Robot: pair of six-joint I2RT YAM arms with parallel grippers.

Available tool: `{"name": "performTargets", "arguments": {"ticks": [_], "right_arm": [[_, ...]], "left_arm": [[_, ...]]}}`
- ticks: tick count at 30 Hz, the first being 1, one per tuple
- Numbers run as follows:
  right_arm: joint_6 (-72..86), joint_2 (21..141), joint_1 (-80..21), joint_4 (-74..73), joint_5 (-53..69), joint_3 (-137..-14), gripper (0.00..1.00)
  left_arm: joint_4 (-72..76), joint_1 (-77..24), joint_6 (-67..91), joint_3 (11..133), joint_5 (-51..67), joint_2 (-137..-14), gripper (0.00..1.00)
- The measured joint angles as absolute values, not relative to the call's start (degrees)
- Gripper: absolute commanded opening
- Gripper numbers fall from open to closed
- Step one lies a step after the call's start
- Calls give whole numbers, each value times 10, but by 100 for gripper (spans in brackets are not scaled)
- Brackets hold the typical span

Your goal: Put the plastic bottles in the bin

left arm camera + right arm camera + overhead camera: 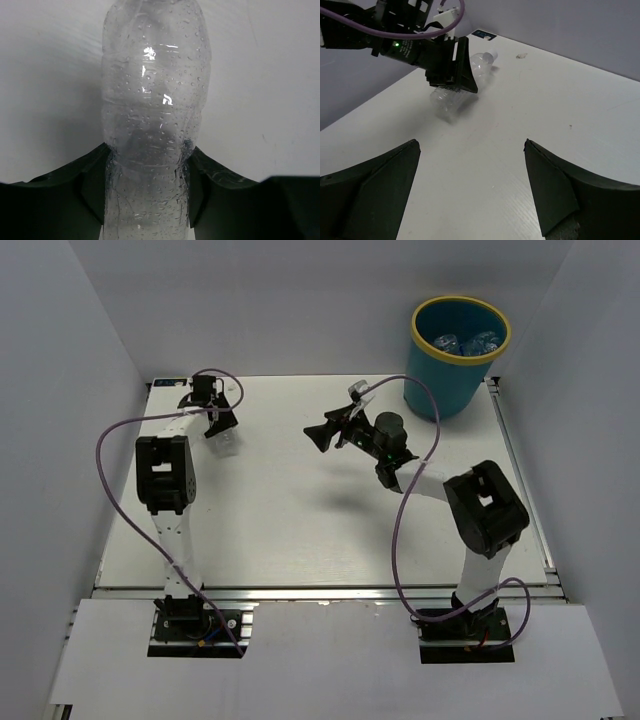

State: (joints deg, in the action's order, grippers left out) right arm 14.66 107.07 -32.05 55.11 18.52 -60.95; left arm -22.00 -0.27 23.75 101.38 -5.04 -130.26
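Observation:
My left gripper [220,428] is shut on a clear plastic bottle [226,445] at the far left of the table. In the left wrist view the bottle [152,100], beaded with droplets, stands squeezed between the two dark fingers [90,185]. The right wrist view shows that bottle [481,62] with its white cap, held in the left gripper [451,70]. My right gripper [318,438] hangs open and empty over the table's middle, jaws wide apart [471,144]. The teal bin [447,380] with a yellow rim stands at the far right; clear bottles [482,341] lie inside it.
White walls close in the table on the left, back and right. A purple cable [400,540] loops from the right arm, and another [110,480] loops from the left arm. The table [290,520] is white.

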Motion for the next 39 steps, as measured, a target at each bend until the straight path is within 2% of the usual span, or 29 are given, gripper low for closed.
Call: {"name": "performTargets", "arguments": {"ticks": [5, 6, 10, 14, 20, 25, 29, 31, 32, 33, 34, 35, 39], "right_arm": [[178, 969, -321, 480, 176, -558, 89], [186, 942, -321, 474, 174, -540, 89], [225, 843, -320, 465, 173, -470, 89], [269, 781, -320, 489, 184, -409, 89], [326, 774, -320, 518, 197, -372, 89], [387, 798, -322, 609, 247, -361, 89], [425, 828, -322, 678, 268, -361, 74], [435, 837, -321, 687, 269, -361, 53], [436, 838, -321, 689, 266, -361, 43], [440, 839, -321, 689, 264, -361, 28], [437, 839, -321, 688, 260, -361, 24], [436, 837, -322, 686, 251, -361, 18], [413, 818, -320, 627, 200, -364, 17]], "left_arm": [[-172, -40, 182, 852, 22, -1160, 5], [-149, -60, 167, 806, 36, -1115, 7], [-50, -164, 123, 638, 130, -932, 8], [43, -262, 101, 528, 234, -781, 7], [84, -306, 90, 489, 275, -726, 6], [87, -335, 88, 487, 274, -726, 5], [87, -356, 87, 487, 277, -735, 5], [86, -362, 85, 488, 275, -737, 15], [86, -362, 85, 488, 274, -738, 27], [86, -362, 85, 488, 272, -737, 73], [86, -362, 84, 488, 270, -736, 96], [85, -364, 79, 489, 265, -735, 98], [68, -370, 79, 496, 214, -729, 98]]}}
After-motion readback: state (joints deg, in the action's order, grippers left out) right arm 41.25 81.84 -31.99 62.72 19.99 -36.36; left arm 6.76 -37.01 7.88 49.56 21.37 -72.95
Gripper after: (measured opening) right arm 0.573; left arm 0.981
